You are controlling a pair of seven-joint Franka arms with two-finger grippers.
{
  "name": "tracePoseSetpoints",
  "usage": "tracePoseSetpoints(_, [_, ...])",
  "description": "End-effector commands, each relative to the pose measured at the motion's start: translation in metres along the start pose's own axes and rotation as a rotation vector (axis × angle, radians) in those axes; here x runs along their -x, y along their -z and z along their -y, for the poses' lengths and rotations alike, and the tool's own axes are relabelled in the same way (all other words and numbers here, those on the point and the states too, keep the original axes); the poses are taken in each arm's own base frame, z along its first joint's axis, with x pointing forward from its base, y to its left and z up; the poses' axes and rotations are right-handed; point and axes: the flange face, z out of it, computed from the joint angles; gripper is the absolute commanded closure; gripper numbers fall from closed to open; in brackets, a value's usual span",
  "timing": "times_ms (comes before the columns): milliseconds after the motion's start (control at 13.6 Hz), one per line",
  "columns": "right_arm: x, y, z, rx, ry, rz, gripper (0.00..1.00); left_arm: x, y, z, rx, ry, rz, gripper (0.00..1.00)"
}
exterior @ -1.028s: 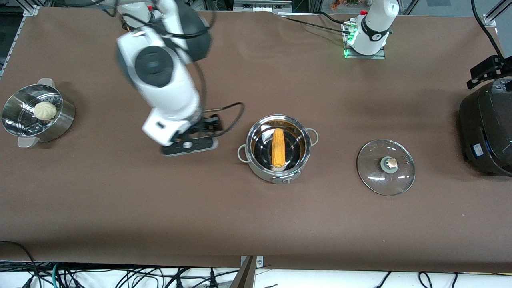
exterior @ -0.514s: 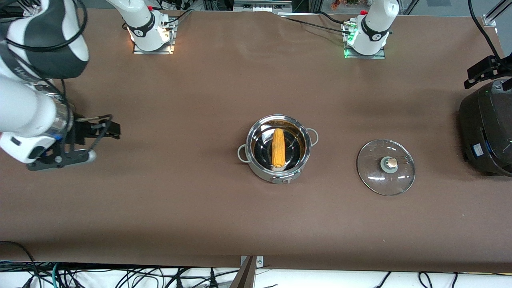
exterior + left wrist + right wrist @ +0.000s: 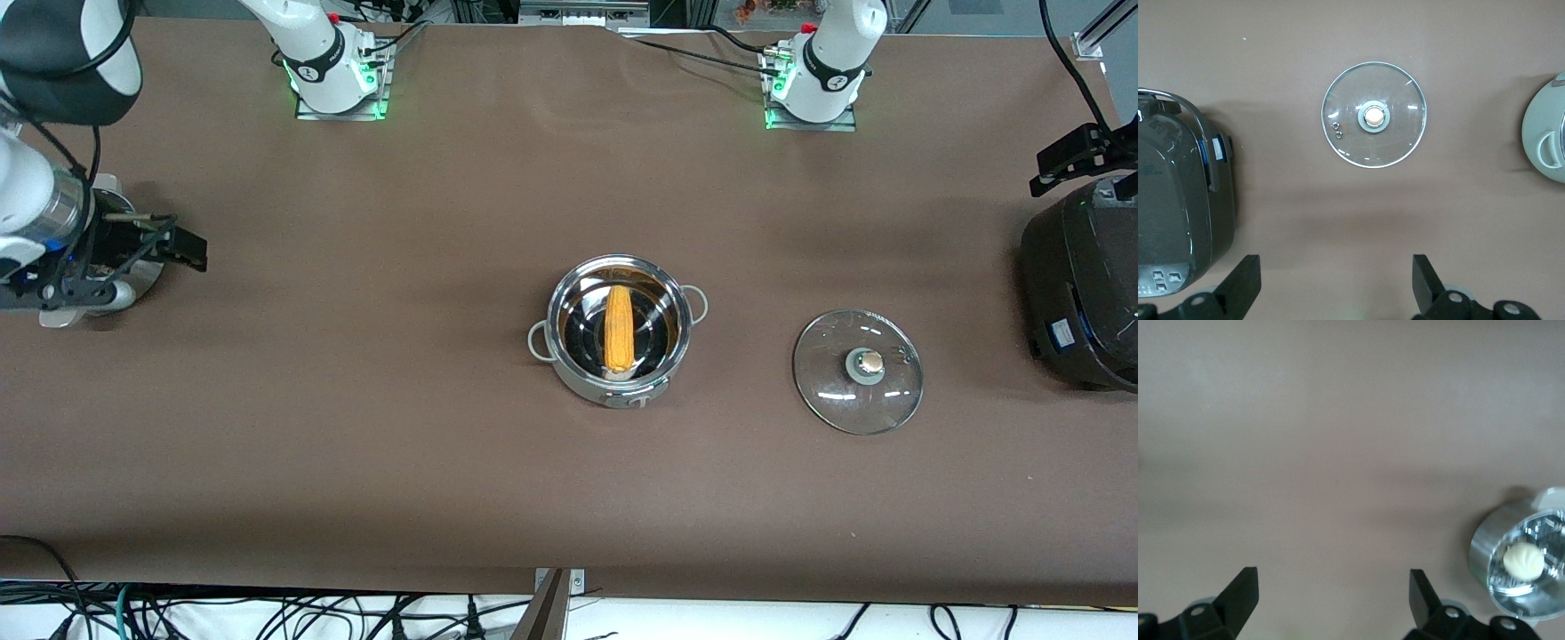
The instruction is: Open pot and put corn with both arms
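Brown table (image 3: 356,462), right pincer (image 3: 1331,597) pulled farther away

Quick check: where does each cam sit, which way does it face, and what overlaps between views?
Front view: high across the table, facing both arm bases; sees the shiny steel pot holding the yellow-orange corn cob and the right pincer.
Left wrist view: on the left arm, looking down on the round glass lid, beside the big black cooker; left pincer open.
Right wrist view: looks down on bare table, perforated steel steamer pot; right pincer open.
Shared: the lid shows in the front and left wrist views.
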Motion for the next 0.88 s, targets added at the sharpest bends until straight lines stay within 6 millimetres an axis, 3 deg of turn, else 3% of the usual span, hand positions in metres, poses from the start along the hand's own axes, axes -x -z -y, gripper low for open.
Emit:
tracePoseSetpoints(0, [0.033,0.019,-0.006,0.012,-0.086,-0.045,0.0,-0.001,0.007,-0.005,-0.033,0.0,0.009,0.0])
tracePoseSetpoints(147, [0.048,0.039,-0.013,0.011,-0.1,-0.064,0.0,-0.002,0.007,-0.011,-0.034,-0.01,0.011,0.0])
tracePoseSetpoints(220, [0.053,0.04,-0.013,0.012,-0.098,-0.042,0.0,-0.001,0.007,-0.011,-0.033,-0.01,0.015,0.0])
tracePoseSetpoints(808, [0.068,0.029,-0.024,-0.046,0.05,0.024,0.0,-0.001,0.007,-0.01,-0.035,-0.008,0.013,0.0])
